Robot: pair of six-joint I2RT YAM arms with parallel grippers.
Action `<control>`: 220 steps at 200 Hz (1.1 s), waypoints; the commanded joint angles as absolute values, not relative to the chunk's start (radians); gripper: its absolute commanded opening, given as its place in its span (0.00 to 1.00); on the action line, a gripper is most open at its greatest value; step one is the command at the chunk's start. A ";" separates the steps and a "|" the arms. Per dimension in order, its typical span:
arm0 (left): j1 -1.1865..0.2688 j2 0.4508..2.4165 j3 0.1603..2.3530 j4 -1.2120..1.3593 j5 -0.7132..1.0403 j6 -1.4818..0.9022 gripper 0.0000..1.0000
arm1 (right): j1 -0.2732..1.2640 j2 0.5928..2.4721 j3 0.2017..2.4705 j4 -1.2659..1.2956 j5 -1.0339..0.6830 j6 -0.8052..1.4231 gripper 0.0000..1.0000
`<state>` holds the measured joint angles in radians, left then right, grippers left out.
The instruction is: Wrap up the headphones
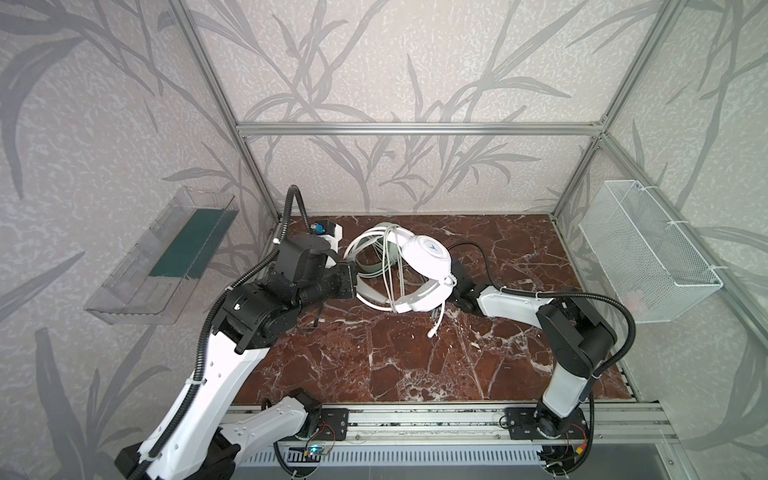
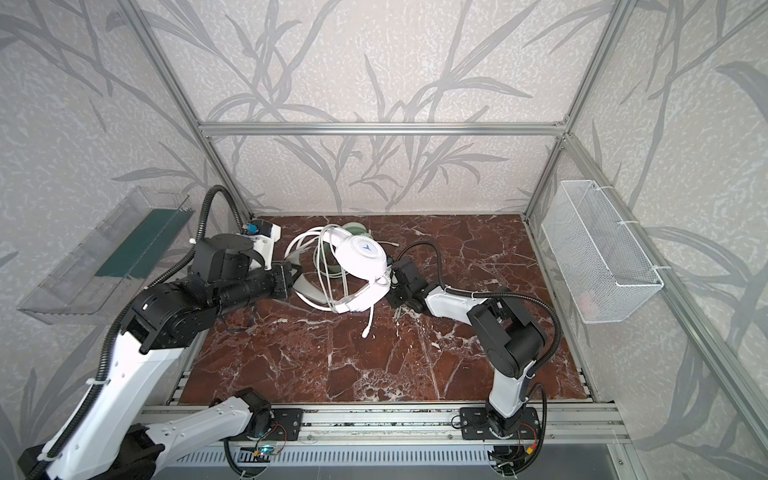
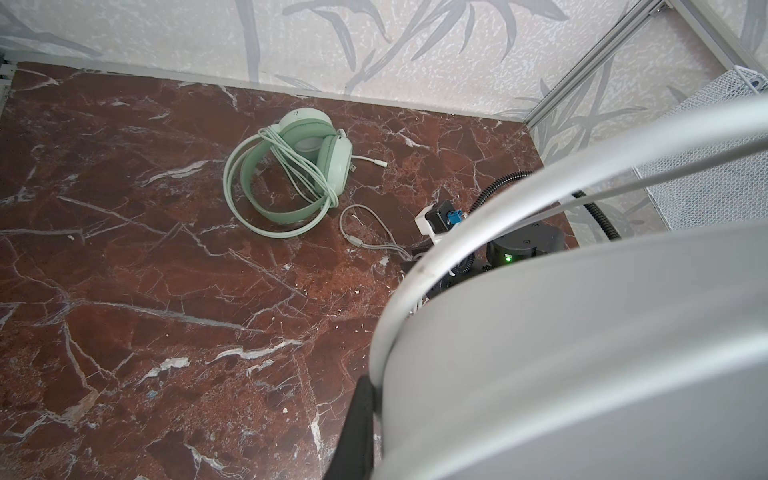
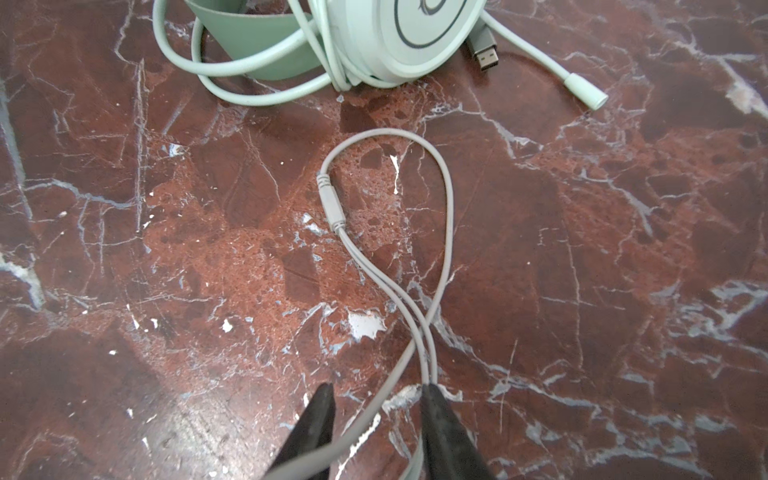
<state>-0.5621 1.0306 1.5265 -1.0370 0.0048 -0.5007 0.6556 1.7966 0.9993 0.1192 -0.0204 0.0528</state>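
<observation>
The white headphones (image 1: 428, 259) (image 2: 365, 257) with a blue logo hang above the marble table (image 1: 415, 365). My left gripper (image 1: 353, 284) is shut on their headband; in the left wrist view only one black finger (image 3: 358, 419) shows against the white band (image 3: 582, 353). Their pale cable is looped round the band, and the plug (image 1: 432, 332) dangles. The mint-green headphones (image 3: 291, 174) (image 4: 374, 37) lie behind on the table, cable wound on. My right gripper (image 4: 378, 399) is low beside the white cup, open, with a grey cable (image 4: 444, 216) running loosely between its fingers.
A clear plastic bin (image 1: 166, 257) hangs on the left wall. A white wire basket (image 1: 648, 257) hangs on the right wall. Aluminium frame posts stand at the back corners. A metal rail (image 1: 415, 419) runs along the front edge.
</observation>
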 commanded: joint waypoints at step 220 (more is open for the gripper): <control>-0.561 1.020 1.579 -0.972 0.022 -0.549 0.00 | 0.660 1.811 1.044 0.265 -0.119 0.072 0.16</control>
<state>-0.5621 1.0367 1.5364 -1.0370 0.0086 -0.5152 0.6556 1.7855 1.0290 0.2626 -0.1249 0.0612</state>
